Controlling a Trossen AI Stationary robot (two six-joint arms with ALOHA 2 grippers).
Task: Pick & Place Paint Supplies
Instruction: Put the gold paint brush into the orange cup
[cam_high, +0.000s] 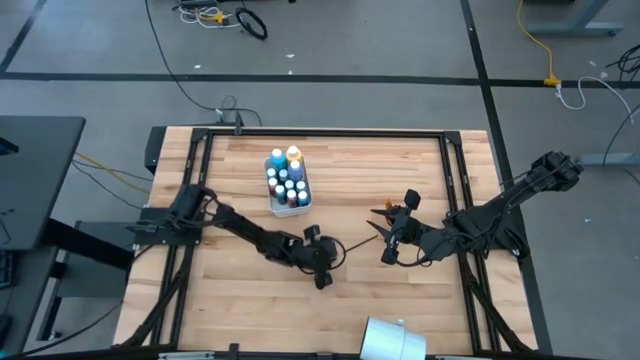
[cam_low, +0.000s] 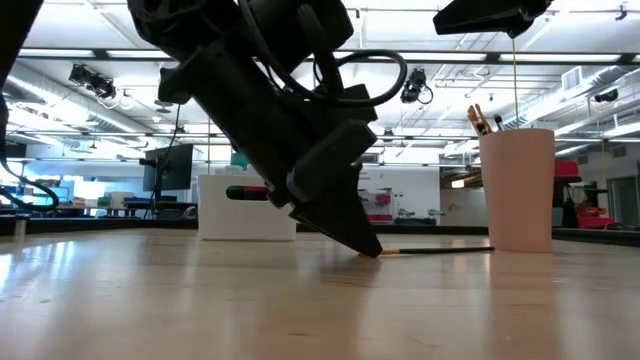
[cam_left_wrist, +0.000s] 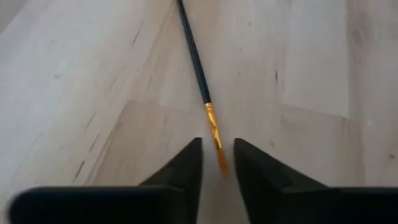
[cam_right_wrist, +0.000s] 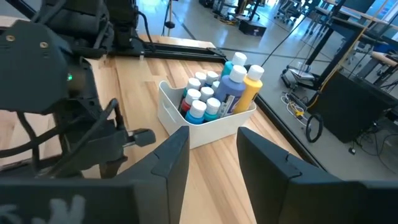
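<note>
I have the left gripper (cam_left_wrist: 217, 163) part-open astride the thin dark gold-ferruled paintbrush (cam_left_wrist: 198, 68) mid-worktop (cam_high: 240, 290); I should squeeze squarely before lifting. Right gripper (cam_right_wrist: 213, 163) open, empty.

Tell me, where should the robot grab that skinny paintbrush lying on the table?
Probably from straight above, pinching across the thin handle near the gold band. The brush lies flat on the table, so only its sides are free to squeeze. The left gripper already points down with a finger on each side of the gold band, the jaws a little apart.
</note>
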